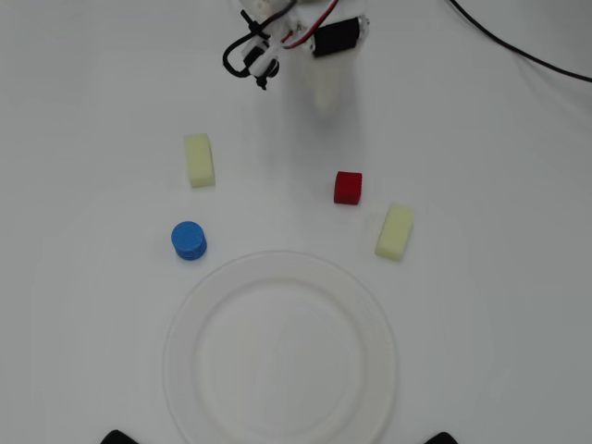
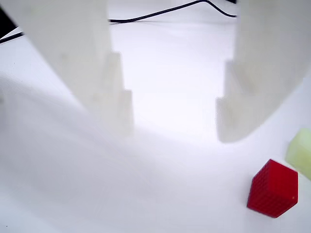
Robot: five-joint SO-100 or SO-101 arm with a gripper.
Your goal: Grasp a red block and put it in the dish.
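The red block (image 1: 348, 187) is a small cube lying on the white table, above and to the right of the dish (image 1: 280, 351), a large round white plate that is empty. In the wrist view the red block (image 2: 273, 188) sits at the lower right, outside and below the right finger. My gripper (image 2: 175, 126) is open and empty, its two white fingers spread wide with bare table between them. In the overhead view the gripper (image 1: 326, 92) is a faint white shape at the top, above and slightly left of the red block.
A blue cylinder (image 1: 189, 240) stands left of the dish's top edge. Two pale yellow blocks lie on the table, one at the upper left (image 1: 199, 159) and one right of the red block (image 1: 395, 231), whose edge shows in the wrist view (image 2: 301, 150). A black cable (image 1: 518, 51) runs across the top right.
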